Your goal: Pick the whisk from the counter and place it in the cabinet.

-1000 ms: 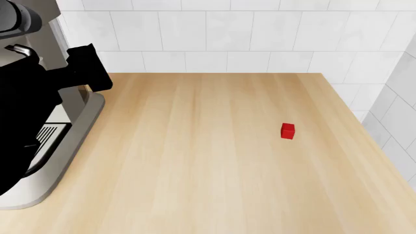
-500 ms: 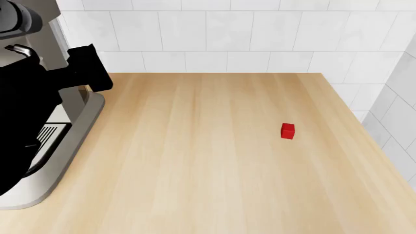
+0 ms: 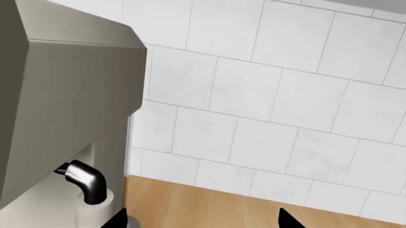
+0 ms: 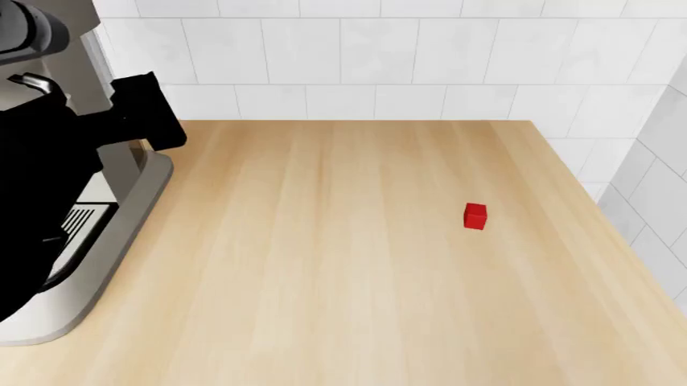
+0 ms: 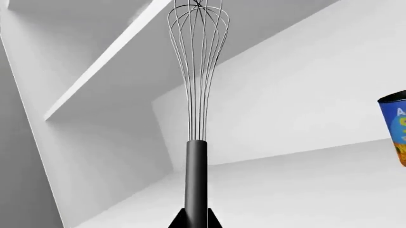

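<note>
We are holding the whisk (image 5: pixel 197 142) by its handle in the right gripper (image 5: pixel 196 219), lower centre; releasing early risks it toppling inside the cabinet (image 5: pixel 285 118).

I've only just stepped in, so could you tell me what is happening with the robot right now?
The right gripper holds the whisk by its dark handle, wire loops pointing away, inside a white cabinet with shelves; a blue can stands at one side. The whisk is not yet set down. From the head view, the counter carries only a small red cube and a coffee machine at the left. The left gripper hangs by that machine, holding nothing.
</note>
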Controlling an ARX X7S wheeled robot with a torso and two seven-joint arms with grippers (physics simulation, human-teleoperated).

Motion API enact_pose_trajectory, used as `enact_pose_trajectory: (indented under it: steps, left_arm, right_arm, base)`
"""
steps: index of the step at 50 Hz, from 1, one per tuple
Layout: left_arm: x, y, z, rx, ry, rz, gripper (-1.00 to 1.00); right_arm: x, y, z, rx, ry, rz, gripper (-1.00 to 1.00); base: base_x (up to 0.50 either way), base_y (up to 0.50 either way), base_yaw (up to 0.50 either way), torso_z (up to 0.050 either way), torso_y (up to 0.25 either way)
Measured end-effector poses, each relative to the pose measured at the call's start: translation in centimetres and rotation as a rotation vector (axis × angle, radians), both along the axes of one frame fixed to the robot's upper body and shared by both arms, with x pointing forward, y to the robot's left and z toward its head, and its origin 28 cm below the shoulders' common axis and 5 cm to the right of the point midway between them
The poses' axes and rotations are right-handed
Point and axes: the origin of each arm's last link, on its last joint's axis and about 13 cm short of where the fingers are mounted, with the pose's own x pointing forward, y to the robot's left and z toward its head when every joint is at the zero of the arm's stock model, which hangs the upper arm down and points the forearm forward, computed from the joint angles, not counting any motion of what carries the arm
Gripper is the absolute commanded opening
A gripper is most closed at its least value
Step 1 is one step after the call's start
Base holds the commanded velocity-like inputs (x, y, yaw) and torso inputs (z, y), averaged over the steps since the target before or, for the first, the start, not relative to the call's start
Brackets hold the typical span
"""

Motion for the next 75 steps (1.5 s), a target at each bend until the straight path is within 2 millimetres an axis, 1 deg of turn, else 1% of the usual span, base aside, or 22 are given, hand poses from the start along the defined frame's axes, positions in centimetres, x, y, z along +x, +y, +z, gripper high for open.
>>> enact_pose_trajectory:
  steps: [14, 27, 36, 45, 57, 75]
  left_arm:
    - [0.0, 0.0, 0.0, -0.006, -0.001, 0.000, 1.00]
    - [-0.1, 0.0, -0.1, -0.012, -0.001, -0.001, 1.00]
    - [-0.1, 0.0, -0.1, -0.018, -0.001, -0.003, 1.00]
    - [-0.1, 0.0, -0.1, -0.025, -0.001, -0.004, 1.00]
    - [0.0, 0.0, -0.1, -0.034, -0.001, -0.005, 1.00]
    - [-0.1, 0.0, -0.2, -0.041, 0.001, -0.007, 1.00]
  right_arm:
    - [0.1, 0.2, 1.6, 0.048, 0.053, -0.066, -1.00]
    - [-0.1, 0.4, 2.2, 0.080, 0.090, -0.112, -1.00]
    - [0.1, 0.5, 2.1, 0.068, 0.102, -0.148, -1.00]
    - [0.7, 0.6, 1.8, 0.024, 0.104, -0.194, -1.00]
    - [1.5, 0.7, 1.3, -0.007, 0.160, -0.233, -1.00]
    - [2.6, 0.9, 0.9, -0.004, 0.240, -0.285, -1.00]
  base:
    - [0.00, 0.00, 0.00, 0.000, 0.000]
    - [0.00, 0.00, 0.00, 0.000, 0.000]
    - [0.00, 0.00, 0.00, 0.000, 0.000]
    - [0.00, 0.00, 0.00, 0.000, 0.001]
    - [0.00, 0.00, 0.00, 0.000, 0.000]
    - [0.00, 0.00, 0.00, 0.000, 0.000]
